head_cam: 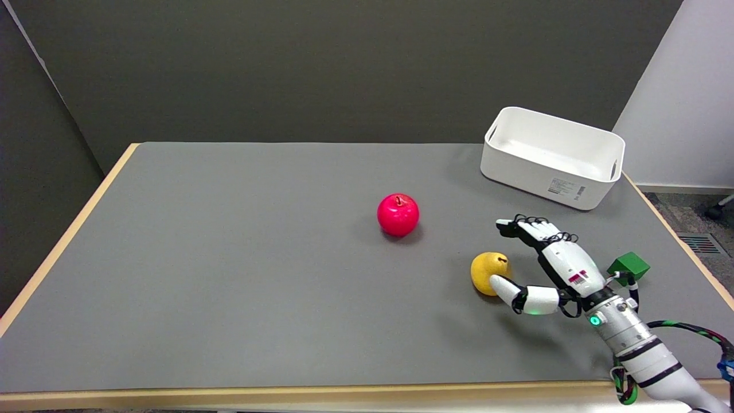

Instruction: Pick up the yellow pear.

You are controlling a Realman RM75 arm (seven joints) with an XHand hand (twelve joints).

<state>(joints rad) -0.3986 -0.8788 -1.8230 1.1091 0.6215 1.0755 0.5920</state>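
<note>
The yellow pear lies on the grey table at the right, its stem end pointing right. My right hand is just to the right of it, open, reaching in from the lower right. The thumb overlaps the pear's lower right side, while the other fingers stretch out above and behind the pear, apart from it. Nothing is held in the hand.
A red apple sits near the table's middle, left of and behind the pear. A white bin stands at the back right corner. A small green block lies right of my wrist, near the table's right edge.
</note>
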